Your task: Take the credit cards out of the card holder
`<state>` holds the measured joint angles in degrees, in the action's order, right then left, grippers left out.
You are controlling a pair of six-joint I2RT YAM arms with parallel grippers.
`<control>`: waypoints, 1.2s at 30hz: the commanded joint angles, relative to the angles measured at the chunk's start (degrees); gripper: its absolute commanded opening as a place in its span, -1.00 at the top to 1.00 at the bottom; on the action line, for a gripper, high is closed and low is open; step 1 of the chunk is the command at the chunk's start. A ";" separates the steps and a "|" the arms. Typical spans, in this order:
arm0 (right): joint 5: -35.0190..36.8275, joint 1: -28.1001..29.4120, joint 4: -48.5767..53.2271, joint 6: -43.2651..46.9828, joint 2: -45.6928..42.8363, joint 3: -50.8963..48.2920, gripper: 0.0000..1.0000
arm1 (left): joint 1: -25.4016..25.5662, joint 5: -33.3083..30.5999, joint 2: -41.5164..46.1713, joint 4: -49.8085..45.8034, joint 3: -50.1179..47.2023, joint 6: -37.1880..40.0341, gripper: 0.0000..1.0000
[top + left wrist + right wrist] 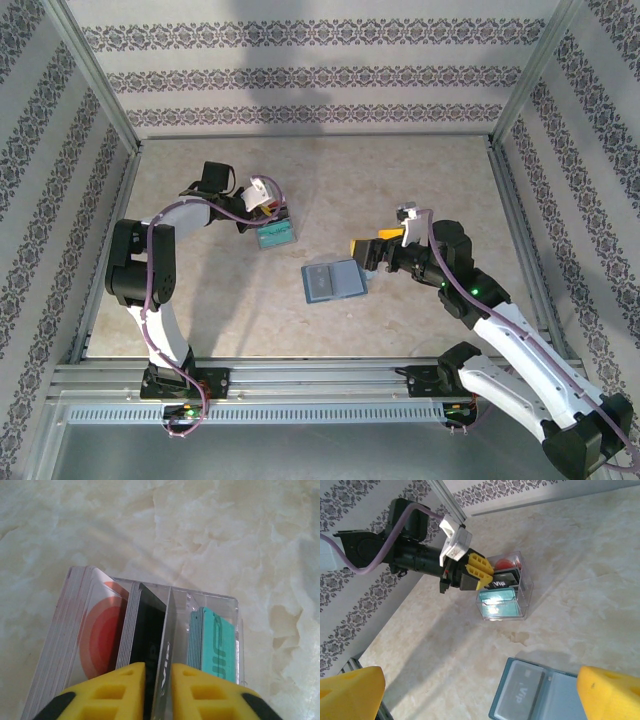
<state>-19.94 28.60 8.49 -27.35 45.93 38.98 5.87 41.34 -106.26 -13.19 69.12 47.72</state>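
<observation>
- Top external view: the card holder [333, 281] lies open near the middle of your worktop [200, 300], with a grey card [520, 692] in one pocket.
- Your right gripper [362, 258] hangs at the holder's right edge, jaws spread wide and empty.
- Your left gripper [158, 667] sits over a clear box [210, 602] left of centre. Its fingers are close on either side of a VIP card [167, 645] standing inside, and you cannot tell whether they pinch it.
- Red-circle cards [100, 630] and teal cards [220, 640] stand alongside.

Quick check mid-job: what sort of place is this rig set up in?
Probably a staged test booth: a marble-look tabletop boxed in by damask-patterned wallpaper panels on bare aluminium frame posts, with a slotted metal rail along the near edge.
</observation>
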 commanded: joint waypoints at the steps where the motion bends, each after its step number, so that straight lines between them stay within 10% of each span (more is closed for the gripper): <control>1: 1.53 -0.17 1.90 -0.79 1.78 2.03 -0.96 | -0.95 0.70 1.14 -2.40 1.85 -0.37 0.53; 10: 14.53 5.98 11.61 1.24 9.54 6.76 -0.62 | -0.62 0.16 10.36 3.43 -1.90 -12.62 0.24; 23: 31.36 18.71 22.80 0.09 24.95 15.28 -0.47 | 6.28 -10.26 25.03 14.88 -13.94 -36.21 -1.00; 36: 29.97 21.97 22.73 -3.40 39.43 20.10 -0.38 | 9.66 -23.25 40.79 31.47 -30.32 -53.26 -0.99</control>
<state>10.07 49.63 30.52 -28.84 83.40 56.75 15.38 21.93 -67.75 10.02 41.56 1.96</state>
